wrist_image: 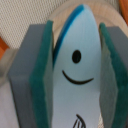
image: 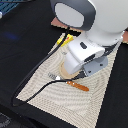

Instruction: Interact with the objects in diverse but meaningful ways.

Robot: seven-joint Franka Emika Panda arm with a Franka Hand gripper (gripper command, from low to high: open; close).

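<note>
**Item:** pale blue, smooth-surfaced toy piece with a rounded pointed tip [wrist_image: 75, 75], a darker blue stripe along one edge and a printed face of one dot eye and a curved smile.

**Position relative to the gripper:** it sits squarely between the two teal-green foam pads [wrist_image: 44, 80] of the grey gripper [wrist_image: 75, 82], its faces flush against both pads with no gap showing on either side. The tip projects beyond the pads toward the tan round wooden plate [wrist_image: 102, 12] seen just behind it.

**Gripper state:** pinching the toy piece, pads pressed on its two flanks.

**Setting:** in the exterior view the white robot arm [image: 92, 30] hides the gripper and the toy. It hangs low over the plate [image: 64, 71], which lies on a beige woven placemat [image: 40, 80] on the black bench [image: 25, 35]. An orange-handled piece of cutlery [image: 77, 85] lies just beside the plate.

**Risks, as judged:**
- The piece looks slick and tapers, so it may slide or pivot in the foam if swung quickly.
- Whether it is lifted clear of the plate cannot be told. A sideways move could drag the tip across the rim.
- A low pass could knock the cutlery.
</note>
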